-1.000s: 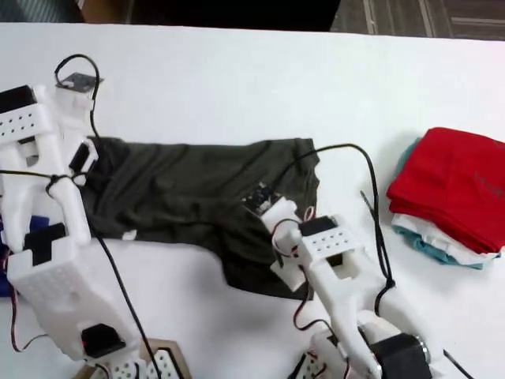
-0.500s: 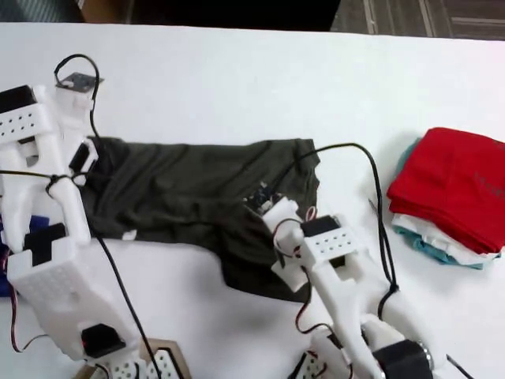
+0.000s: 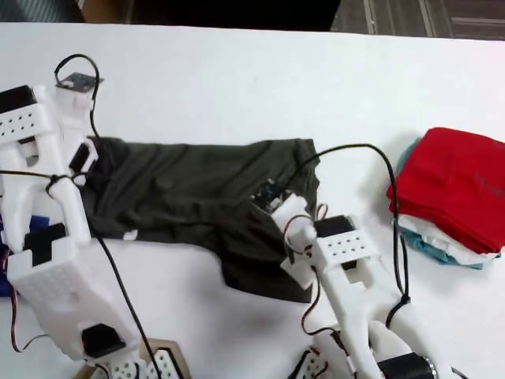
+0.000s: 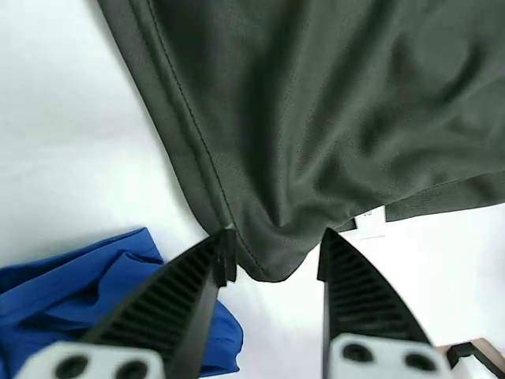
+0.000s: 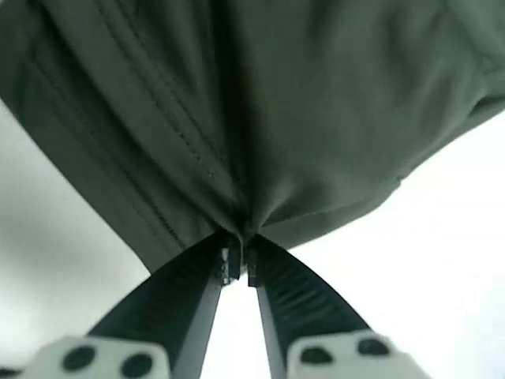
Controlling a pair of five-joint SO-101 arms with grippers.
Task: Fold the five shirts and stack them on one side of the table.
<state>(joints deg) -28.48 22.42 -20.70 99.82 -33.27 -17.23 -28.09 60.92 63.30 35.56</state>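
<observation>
The dark shirt point(image 3: 197, 193) lies spread across the middle of the desk point(image 3: 237, 79), still rumpled and unfolded. The right jaws are clenched on a pinch of its cloth near the right-hand end, the fabric gathering into a tight pucker where they bite. Over the last second the right arm point(image 3: 347, 260) has drawn back toward its base and a little to the right. The shirt has hardly shifted with it, though, so I'd say the pull is only now taking up slack.

The left arm point(image 3: 47, 237) has not budged. Its jaws stand released, one on each side of the shirt's left corner with the hem between them, but they are not yet gripping it.

A blue shirt point(image 4: 79, 292) lies bunched just beside that corner. Over on the right side of the desk sits the stack point(image 3: 446, 193), with a red shirt on top and white and teal ones under it.

My guess is the fold proper hasn't begun. With only one end held, the shirt may drag rather than fold unless the left jaws close first.
</observation>
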